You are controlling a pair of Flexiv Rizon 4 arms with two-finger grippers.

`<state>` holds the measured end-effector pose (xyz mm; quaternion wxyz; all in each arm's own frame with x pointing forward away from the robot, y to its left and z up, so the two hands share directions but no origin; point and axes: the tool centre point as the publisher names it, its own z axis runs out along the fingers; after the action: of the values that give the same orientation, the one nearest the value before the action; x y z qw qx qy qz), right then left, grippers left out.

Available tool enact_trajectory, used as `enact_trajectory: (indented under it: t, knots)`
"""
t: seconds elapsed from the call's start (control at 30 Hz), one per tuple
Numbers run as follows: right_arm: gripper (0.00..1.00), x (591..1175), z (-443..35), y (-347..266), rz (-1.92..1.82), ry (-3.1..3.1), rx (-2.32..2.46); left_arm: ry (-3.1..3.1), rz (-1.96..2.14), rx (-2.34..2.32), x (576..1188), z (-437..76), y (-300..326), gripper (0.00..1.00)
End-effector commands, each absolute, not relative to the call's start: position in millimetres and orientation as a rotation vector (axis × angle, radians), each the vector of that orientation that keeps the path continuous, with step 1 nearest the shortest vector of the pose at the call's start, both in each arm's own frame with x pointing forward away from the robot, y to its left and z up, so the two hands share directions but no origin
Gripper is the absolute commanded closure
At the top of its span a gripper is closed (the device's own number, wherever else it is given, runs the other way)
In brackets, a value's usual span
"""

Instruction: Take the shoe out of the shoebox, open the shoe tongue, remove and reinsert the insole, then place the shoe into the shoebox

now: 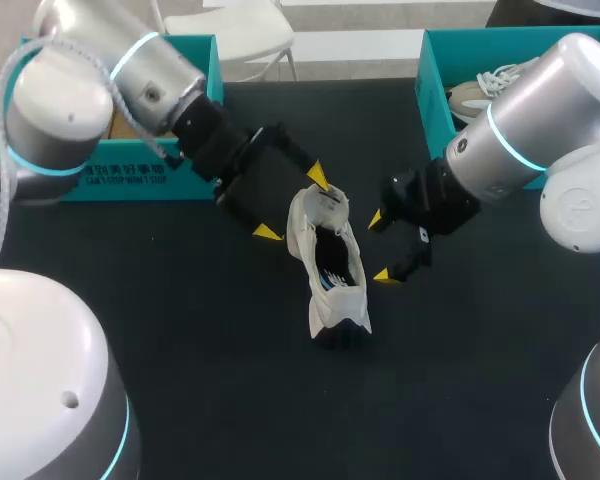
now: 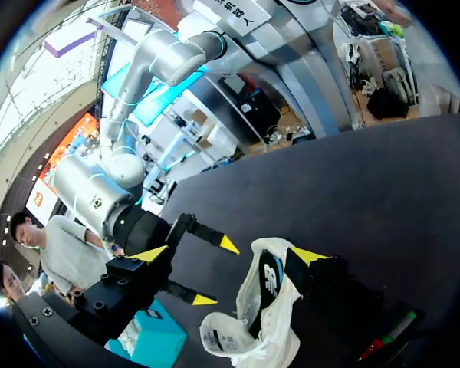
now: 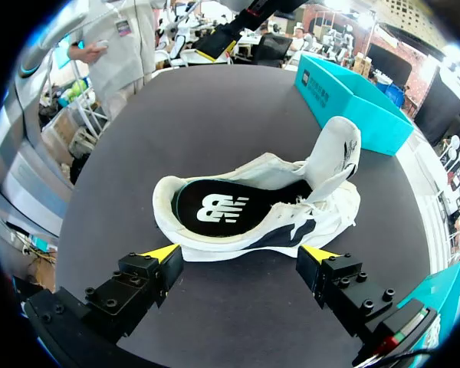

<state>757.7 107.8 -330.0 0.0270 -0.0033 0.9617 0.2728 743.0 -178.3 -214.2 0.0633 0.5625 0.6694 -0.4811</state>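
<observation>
Right wrist view: white mesh sneaker (image 3: 245, 244) ahead of right gripper (image 3: 241, 253), spread, empty; left gripper (image 1: 293, 204) released. Judged best: black insole (image 3: 215, 207) pinched at heel edge, peeled slowly.

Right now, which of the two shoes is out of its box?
The white shoe on the table, between the left gripper and the right gripper. The other shoe lies inside the teal shoebox on the right.
</observation>
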Motion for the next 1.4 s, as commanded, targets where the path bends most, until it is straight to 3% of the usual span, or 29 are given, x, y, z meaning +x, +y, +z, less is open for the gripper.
enact_trajectory:
  t: [0.03,0.87,1.37,1.4]
  knots:
    - [0.0,757.3,-330.8,108.6,0.841,2.969,-0.009,2.16,-1.27,2.04,750.5,-212.9,-181.4,0.0]
    - [0.0,742.9,-244.1,4.5,0.775,3.029,0.13,2.16,-1.27,2.04,750.5,-212.9,-181.4,0.0]
    - [0.0,742.7,-242.7,3.1,0.778,3.023,0.149,2.257,-1.052,2.22,756.2,-205.5,-179.0,0.0]
    - [0.0,742.7,-242.7,3.1,0.778,3.023,0.149,2.251,-1.04,2.232,755.8,-204.1,-179.8,0.1]
